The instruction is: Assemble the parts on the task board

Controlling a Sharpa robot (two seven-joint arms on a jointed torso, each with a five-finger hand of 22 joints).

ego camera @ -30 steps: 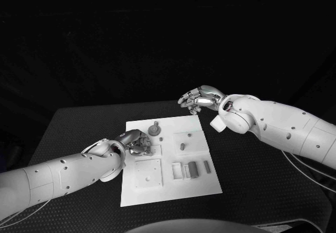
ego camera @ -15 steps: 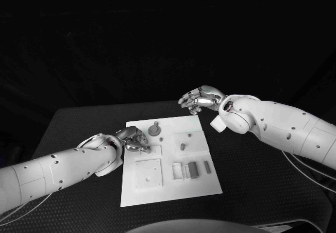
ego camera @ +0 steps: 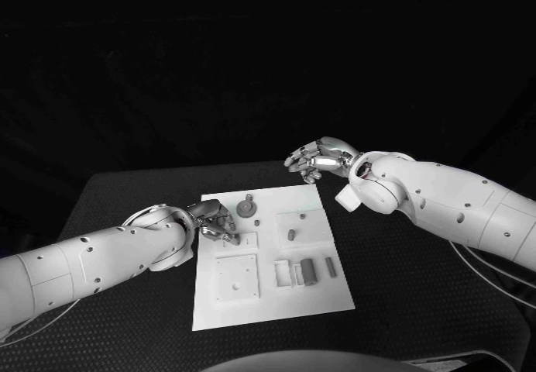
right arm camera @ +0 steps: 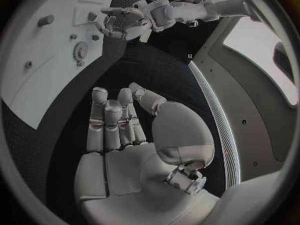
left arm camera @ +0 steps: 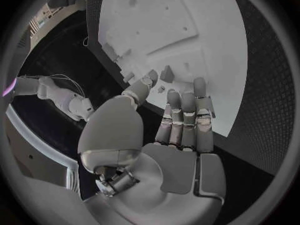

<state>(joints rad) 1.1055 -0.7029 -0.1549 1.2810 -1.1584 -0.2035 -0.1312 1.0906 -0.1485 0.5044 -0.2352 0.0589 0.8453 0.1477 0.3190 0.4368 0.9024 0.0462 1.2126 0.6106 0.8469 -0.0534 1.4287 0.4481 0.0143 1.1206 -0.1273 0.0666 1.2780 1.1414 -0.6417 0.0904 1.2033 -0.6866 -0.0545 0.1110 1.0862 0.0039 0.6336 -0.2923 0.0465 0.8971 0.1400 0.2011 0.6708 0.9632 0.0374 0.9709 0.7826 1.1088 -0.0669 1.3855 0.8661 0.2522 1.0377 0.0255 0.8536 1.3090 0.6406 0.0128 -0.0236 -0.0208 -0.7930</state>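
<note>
The white task board [ego camera: 268, 298] lies in the middle of the black table. On it are a grey gear-shaped part [ego camera: 245, 208], a small peg [ego camera: 290, 232] and two grey blocks [ego camera: 307, 270] beside a white frame. My left hand [ego camera: 212, 221] hovers over the board's far left part with its fingers [left arm camera: 187, 110] partly curled. Its thumb tip is close beside a small grey part [left arm camera: 167, 75], with nothing gripped. My right hand [ego camera: 318, 159] hangs in the air beyond the board's far edge, fingers [right arm camera: 109, 120] partly curled and holding nothing.
A raised white square plate [ego camera: 235, 277] takes up the board's near left part. Black table surface [ego camera: 424, 294] surrounds the board on all sides. The right wrist view shows the board [right arm camera: 37, 80] and the gear-shaped part [right arm camera: 80, 50] below the right hand.
My left hand has drawn back a little toward the board's far left edge, and its forearm has swung outward. The right arm has stayed still.
</note>
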